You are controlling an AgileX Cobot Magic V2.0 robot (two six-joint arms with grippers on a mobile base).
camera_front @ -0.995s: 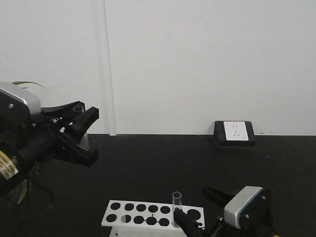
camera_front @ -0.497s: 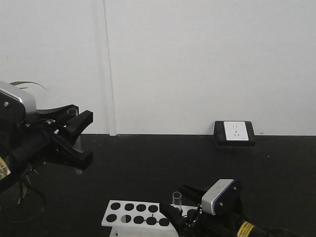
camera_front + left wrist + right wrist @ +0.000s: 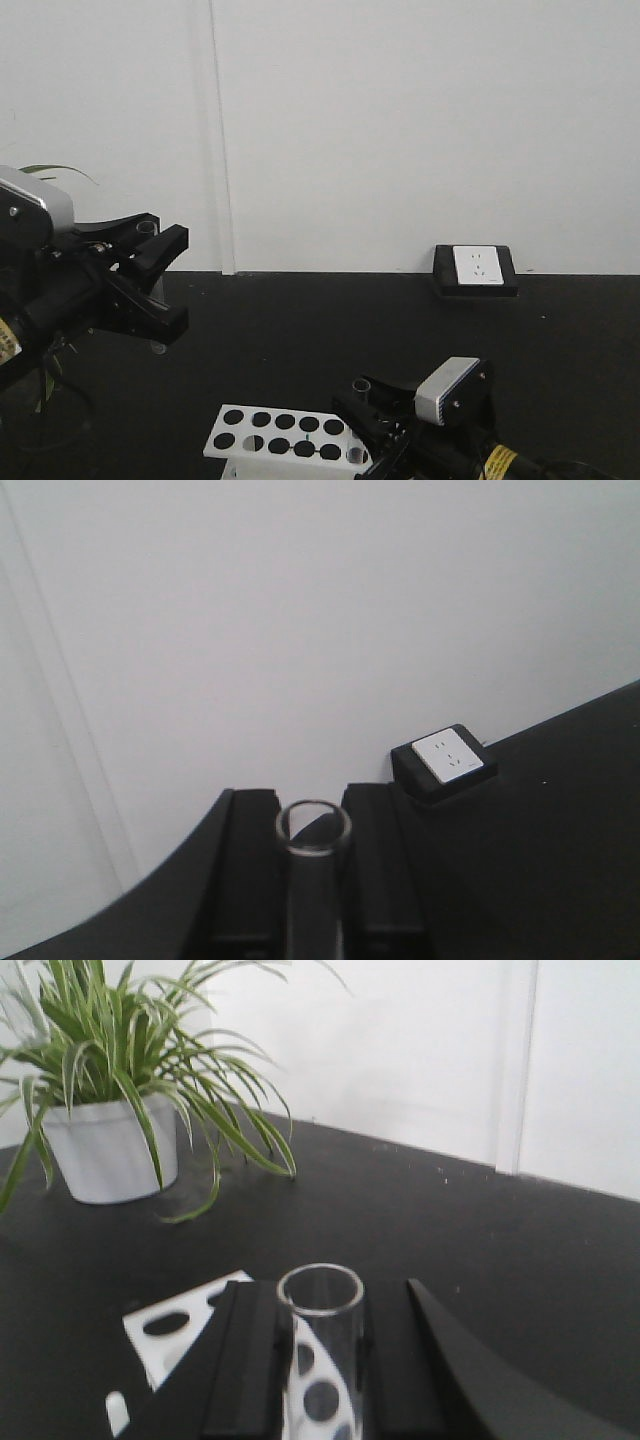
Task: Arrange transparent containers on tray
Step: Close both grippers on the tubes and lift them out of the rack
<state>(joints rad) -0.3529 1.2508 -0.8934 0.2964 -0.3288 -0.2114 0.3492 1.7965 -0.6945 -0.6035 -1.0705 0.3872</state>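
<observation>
The left gripper [image 3: 172,280], raised above the left side of a black table [image 3: 330,320], is closed narrowly on a clear test tube [image 3: 312,895]. The tube stands roughly upright between the black fingers [image 3: 250,870], with its open rim just above them and its rounded bottom showing below. Low at the front, the right gripper [image 3: 365,405] is clamped on a second test tube [image 3: 320,1350], rim up and leaning slightly; its lower end is hidden. Just beside it sits a white rack [image 3: 265,435] with two rows of round holes. Farther out, a potted plant [image 3: 105,1130] stands on the table. A wall socket [image 3: 476,265] in a black frame sits against the white wall [image 3: 400,120].
</observation>
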